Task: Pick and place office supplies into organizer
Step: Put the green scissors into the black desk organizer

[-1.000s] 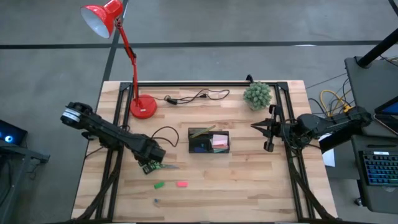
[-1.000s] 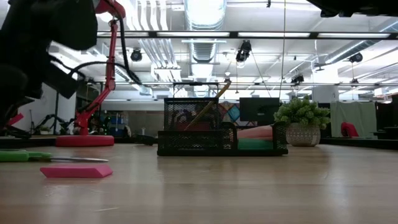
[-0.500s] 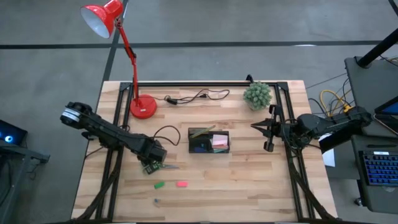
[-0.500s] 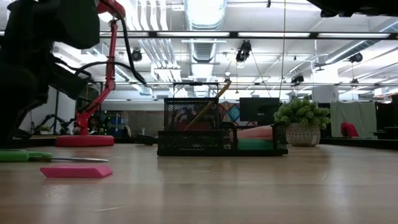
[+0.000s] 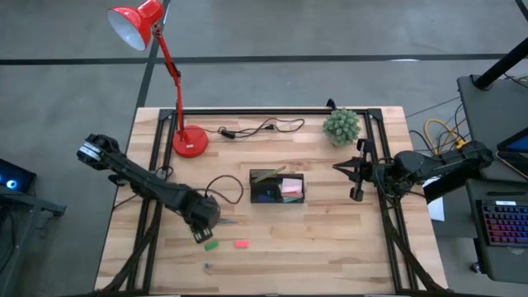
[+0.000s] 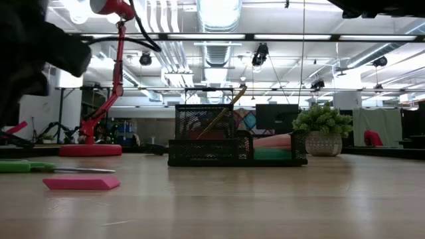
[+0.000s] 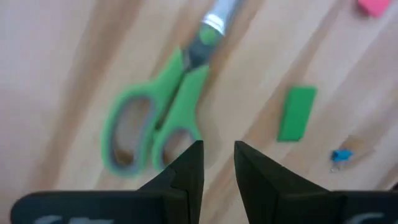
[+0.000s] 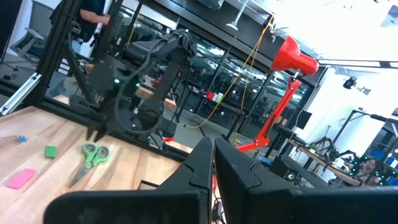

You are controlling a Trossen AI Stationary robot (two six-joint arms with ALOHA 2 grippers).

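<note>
Under the left gripper (image 7: 217,162), which we are finding with its jaws narrowly parted and holding nothing, the green-handled scissors (image 7: 165,112) are lying flat on the table (image 5: 346,247), handle loops just beside the fingertips and blades running away from them, so the long axis is sitting roughly in line with the gripper's reach. Near them we are listing a small green piece (image 7: 296,113), a tiny blue piece (image 7: 339,155) and a pink piece (image 5: 241,244). Farther off, the organizer (image 5: 277,186) is standing mid-table, already holding some items. Farthest, the right gripper (image 5: 353,177) is waiting at the table's right edge, jaws pressed together. From above, the left arm is hiding the scissor handles; both wrist views are showing them whole.
</note>
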